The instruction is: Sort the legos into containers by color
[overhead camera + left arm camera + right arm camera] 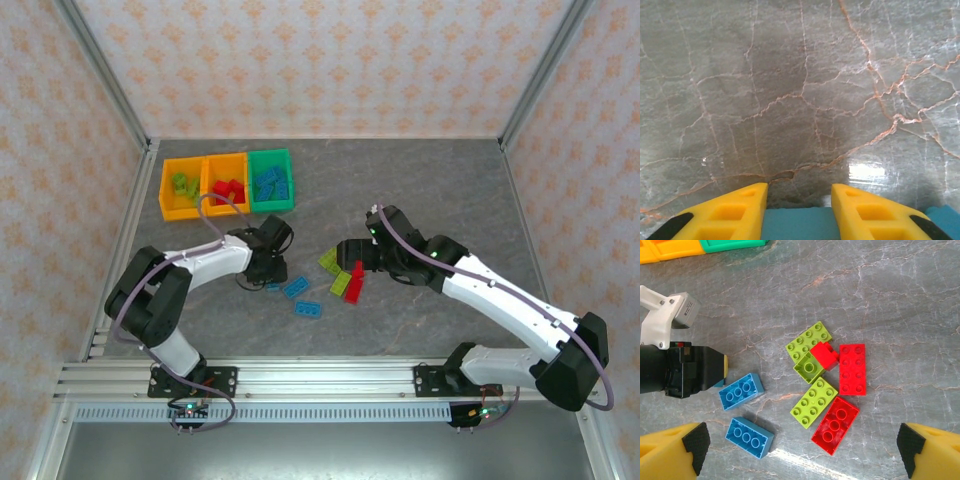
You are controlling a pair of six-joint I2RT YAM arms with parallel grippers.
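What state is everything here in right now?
Left gripper: shut on a blue lego.
Right gripper: open, empty.
Left orange bin: holds green legos.
Middle orange bin: holds red legos.
Green bin: holds blue legos.
Two blue legos: loose on the table.
Red and green legos: loose, clustered together.

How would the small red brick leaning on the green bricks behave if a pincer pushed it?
The small red brick looks like stiff plastic, so it should not bend. It sits tilted on the green bricks, so it may tumble off. The glossy table probably lets it slide.
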